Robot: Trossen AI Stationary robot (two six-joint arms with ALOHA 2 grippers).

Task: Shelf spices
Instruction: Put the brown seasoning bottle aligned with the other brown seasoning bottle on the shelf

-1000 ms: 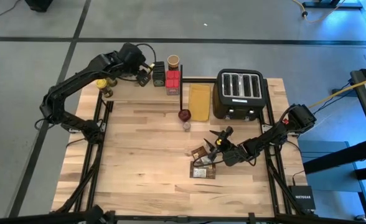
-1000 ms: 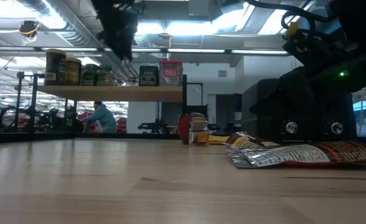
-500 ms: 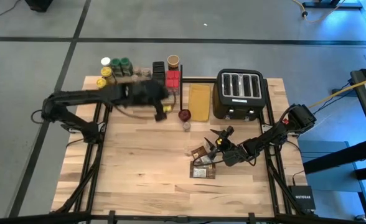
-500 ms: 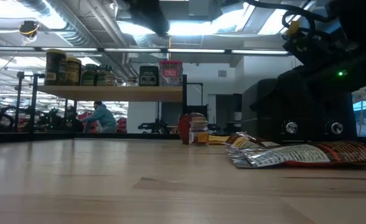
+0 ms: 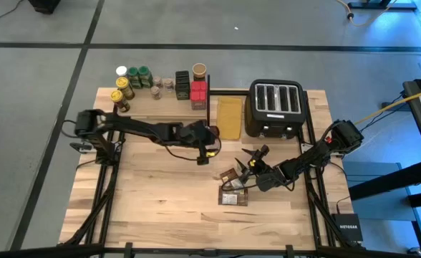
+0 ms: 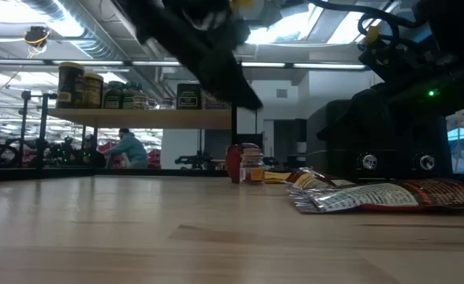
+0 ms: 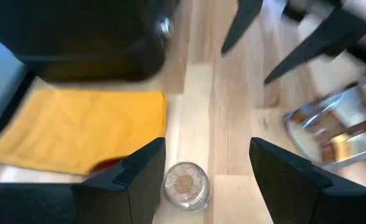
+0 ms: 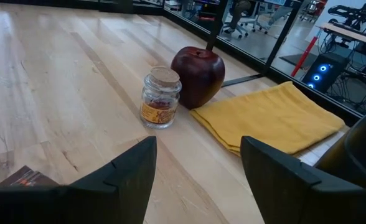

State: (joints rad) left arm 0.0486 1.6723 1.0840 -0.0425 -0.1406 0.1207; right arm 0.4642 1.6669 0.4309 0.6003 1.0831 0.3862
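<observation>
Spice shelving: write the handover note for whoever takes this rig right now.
Left gripper: fingers open, empty, above the small cork-lidded jar beside the dark red apple-like object and yellow cloth.
Right gripper: fingers open, empty, low by the foil packets.
Done: several jars, tins and boxes stand on the shelf.
Left: the small jar and the packets on the table.

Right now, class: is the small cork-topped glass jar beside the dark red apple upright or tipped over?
Upright: the small cork-topped glass jar stands on its base, cork uppermost, beside the dark red apple.
</observation>
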